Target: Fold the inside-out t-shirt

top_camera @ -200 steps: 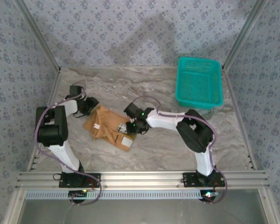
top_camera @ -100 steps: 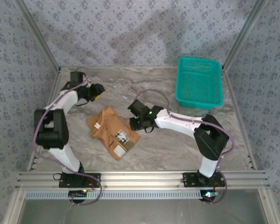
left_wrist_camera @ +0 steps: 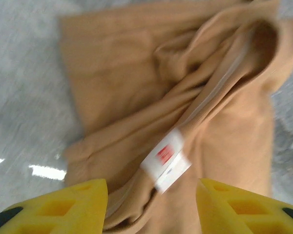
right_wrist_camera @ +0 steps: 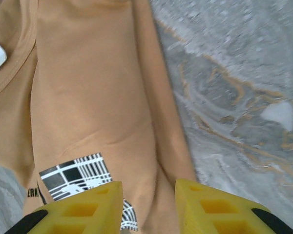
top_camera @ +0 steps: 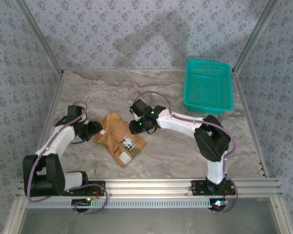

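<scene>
Two grippers hovered low over the counter (top_camera: 185, 156) in the top view, the left gripper (top_camera: 94, 130) and right gripper (top_camera: 138, 127) at opposite sides of the bundled t-shirt (top_camera: 116, 134) between them. Left wrist view: jaws open, the neck label (left_wrist_camera: 166, 160) just ahead. Right wrist view: jaws parted over the shirt's edge; pinching every layer there would probably keep the fold square.

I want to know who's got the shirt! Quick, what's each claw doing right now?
Left claw: open over the t-shirt, holding nothing.
Right claw: open over the t-shirt's edge, holding nothing.
</scene>
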